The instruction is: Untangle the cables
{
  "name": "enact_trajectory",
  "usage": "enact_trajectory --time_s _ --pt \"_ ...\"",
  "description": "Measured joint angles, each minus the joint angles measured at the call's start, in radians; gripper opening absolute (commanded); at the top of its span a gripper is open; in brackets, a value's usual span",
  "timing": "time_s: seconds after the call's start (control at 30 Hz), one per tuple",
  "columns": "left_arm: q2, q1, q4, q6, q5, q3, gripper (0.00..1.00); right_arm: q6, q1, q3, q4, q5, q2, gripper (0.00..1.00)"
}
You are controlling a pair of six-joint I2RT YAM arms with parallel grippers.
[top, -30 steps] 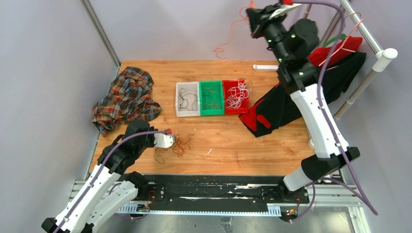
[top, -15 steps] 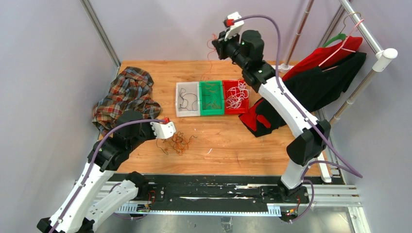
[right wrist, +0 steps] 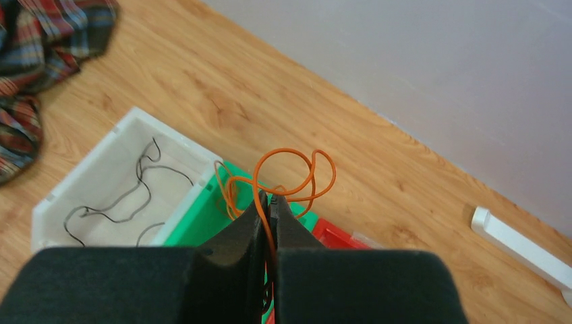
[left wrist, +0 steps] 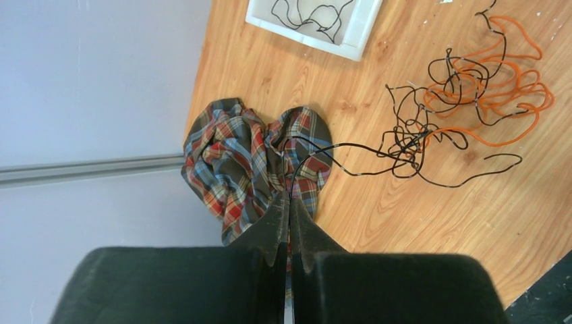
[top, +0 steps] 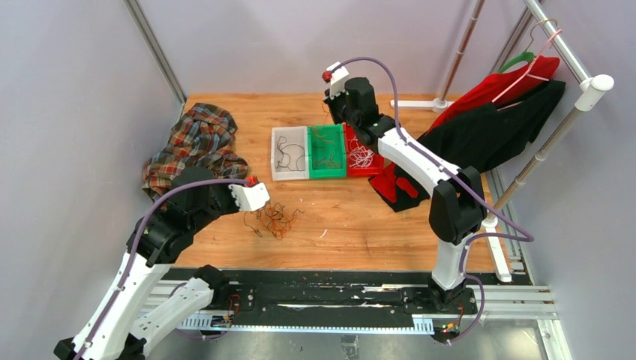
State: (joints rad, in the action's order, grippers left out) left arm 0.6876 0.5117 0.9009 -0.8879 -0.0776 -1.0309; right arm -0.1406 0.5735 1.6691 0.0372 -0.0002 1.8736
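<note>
The cables [top: 274, 220] lie as a small black and orange-brown heap on the wooden table, also seen in the left wrist view [left wrist: 465, 101]. My left gripper [top: 246, 207] is just left of the heap. Its fingers are shut [left wrist: 290, 199] on a black cable strand [left wrist: 351, 152] that runs slack to the heap. My right gripper [top: 335, 118] hangs over the back of the green bin [top: 327, 177]. It is shut [right wrist: 270, 199] on an orange cable [right wrist: 290, 172] that loops beyond its fingertips.
A white bin [top: 273, 154] holds black strands, and a red bin [top: 365, 173] holds white ones. A plaid shirt [top: 193, 150] lies at the left. Black and red garments [top: 480, 135] hang from a rack [top: 592, 86] at the right. A white bar [top: 411, 104] lies at the back.
My right arm has swung down and left from high at the back, carrying the orange cable over the green bin. My left gripper has risen slightly, drawing the black strand from the heap.
</note>
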Motion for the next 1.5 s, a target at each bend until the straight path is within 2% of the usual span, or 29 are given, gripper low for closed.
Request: enact_trajectory --time_s 0.5,0.53,0.73,0.8,1.03,1.13,1.3,1.5 --pt "0.031 0.0 0.02 0.018 0.049 -0.064 0.0 -0.061 0.048 -0.177 0.022 0.01 0.004 0.02" --pt "0.031 0.0 0.02 0.018 0.051 -0.066 0.0 -0.062 0.056 -0.188 0.016 0.007 0.005 0.05" --pt "0.036 0.0 0.023 0.029 0.066 -0.084 0.0 -0.059 0.08 -0.192 -0.027 -0.024 0.039 0.47" --pt "0.039 0.0 0.023 0.032 0.075 -0.098 0.0 -0.06 0.08 -0.188 -0.045 -0.026 0.055 0.57" --pt "0.066 0.0 0.023 0.061 0.113 -0.154 0.0 -0.064 0.08 -0.174 -0.071 -0.015 0.042 0.59" --pt "0.084 0.0 0.023 0.082 0.133 -0.176 0.0 -0.063 0.081 -0.179 -0.064 -0.017 0.0 0.63" --pt "0.115 0.0 0.025 0.116 0.167 -0.209 0.0 -0.054 0.111 -0.316 0.034 -0.071 -0.201 0.68" --pt "0.148 0.0 0.026 0.145 0.2 -0.244 0.0 0.016 0.231 -0.459 0.225 -0.23 -0.428 0.69"
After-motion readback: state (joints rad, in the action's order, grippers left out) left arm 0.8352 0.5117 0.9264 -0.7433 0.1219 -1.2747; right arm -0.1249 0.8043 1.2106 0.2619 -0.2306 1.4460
